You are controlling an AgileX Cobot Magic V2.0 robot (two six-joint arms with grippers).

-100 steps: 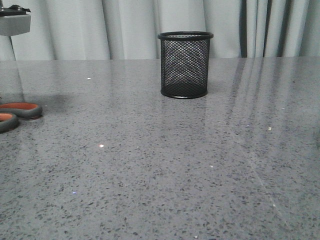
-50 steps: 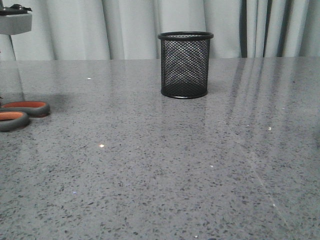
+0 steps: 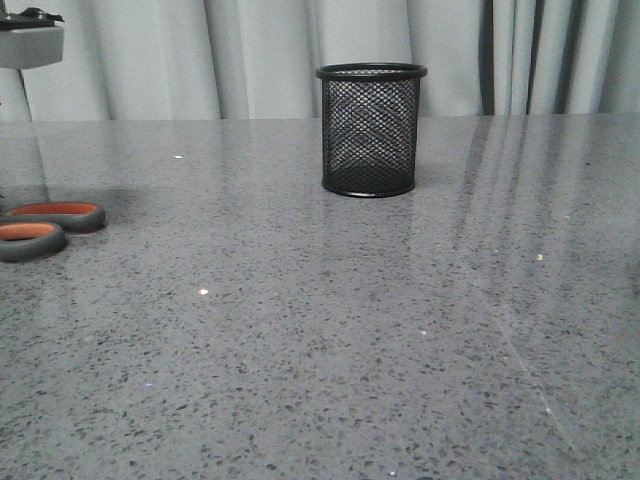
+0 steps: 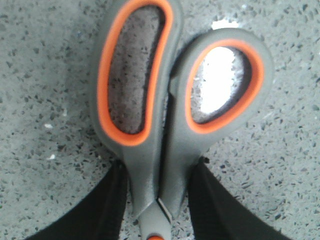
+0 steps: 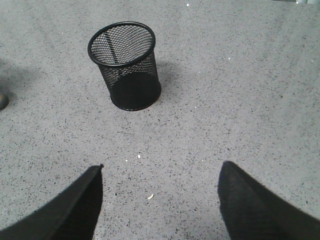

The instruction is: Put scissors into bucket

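The left pincer point(image 4: 159, 200) grips the scissors point(image 4: 170, 110) by the shank just below the orange-lined loops, a hold that leaves the blades free to go into the bucket point(image 3: 370, 130). The scissors lie low at the worktop's point(image 3: 330, 330) left edge, well apart from the upright bucket. The right pincer point(image 5: 160, 200) hangs open, facing the bucket, holding nothing.

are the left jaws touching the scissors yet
Touching. In the left wrist view both black fingers press against the sides of the scissors just below the handle loops, with no gap visible on either side.
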